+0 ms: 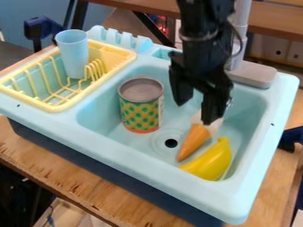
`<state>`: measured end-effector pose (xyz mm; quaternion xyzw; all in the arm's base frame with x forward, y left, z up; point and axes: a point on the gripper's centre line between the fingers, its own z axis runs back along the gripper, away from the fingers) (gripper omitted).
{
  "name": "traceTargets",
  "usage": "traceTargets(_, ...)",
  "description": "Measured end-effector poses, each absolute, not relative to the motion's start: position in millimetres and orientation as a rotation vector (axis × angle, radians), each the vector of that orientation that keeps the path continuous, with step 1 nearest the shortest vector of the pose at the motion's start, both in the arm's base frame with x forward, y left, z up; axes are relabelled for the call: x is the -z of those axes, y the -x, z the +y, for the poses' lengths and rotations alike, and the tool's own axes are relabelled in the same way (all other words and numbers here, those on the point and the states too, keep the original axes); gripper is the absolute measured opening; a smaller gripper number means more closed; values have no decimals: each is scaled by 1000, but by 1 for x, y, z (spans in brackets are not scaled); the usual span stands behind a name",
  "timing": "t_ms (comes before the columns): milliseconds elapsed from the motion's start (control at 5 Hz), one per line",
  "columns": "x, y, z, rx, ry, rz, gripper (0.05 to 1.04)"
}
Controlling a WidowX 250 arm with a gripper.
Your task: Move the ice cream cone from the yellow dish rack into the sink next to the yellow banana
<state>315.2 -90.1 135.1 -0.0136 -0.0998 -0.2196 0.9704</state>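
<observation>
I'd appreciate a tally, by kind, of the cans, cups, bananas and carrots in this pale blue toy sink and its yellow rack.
Can with a green-and-yellow dotted label: 1
Light blue plastic cup, in the yellow rack: 1
Curved yellow toy banana: 1
Toy carrot: 0
Total: 3

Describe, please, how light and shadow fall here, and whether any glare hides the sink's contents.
Camera view: soft, diffuse light on the sink; the black gripper looks dark, with little surface detail; deep shadow below the table at lower left; no glare hides the can, ice cream cone or banana.
</observation>
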Motion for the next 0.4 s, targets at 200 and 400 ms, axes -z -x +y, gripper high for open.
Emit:
traceTargets(200, -162, -308, -90, 428, 43, -267, 1001)
traceTargets(400, -179, -295, -77, 392, -5, -253, 1001)
